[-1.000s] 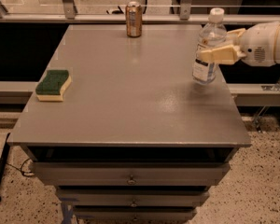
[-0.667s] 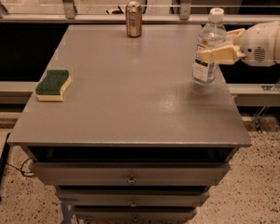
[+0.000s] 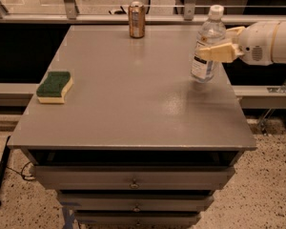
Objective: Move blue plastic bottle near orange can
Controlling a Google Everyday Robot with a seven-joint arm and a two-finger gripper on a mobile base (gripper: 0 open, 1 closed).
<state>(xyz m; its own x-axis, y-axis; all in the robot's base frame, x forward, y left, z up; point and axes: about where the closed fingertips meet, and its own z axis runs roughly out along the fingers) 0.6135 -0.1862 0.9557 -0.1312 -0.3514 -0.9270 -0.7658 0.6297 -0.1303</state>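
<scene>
The blue plastic bottle (image 3: 207, 44), clear with a white cap and a white-and-dark label, is at the right side of the grey table (image 3: 133, 94), leaning slightly with its cap to the right. My gripper (image 3: 218, 43) reaches in from the right and is shut around the bottle's middle, one cream finger in front (image 3: 214, 52) and one behind. The orange can (image 3: 137, 19) stands upright at the table's back edge, well to the left of the bottle.
A green-and-yellow sponge (image 3: 54, 86) lies near the table's left edge. Drawers (image 3: 133, 178) sit under the tabletop. A railing (image 3: 133, 6) runs behind the table. The white arm (image 3: 269, 42) extends past the right edge.
The bottle, held in the gripper, has shifted slightly up and to the left. The can and the sponge have not moved.
</scene>
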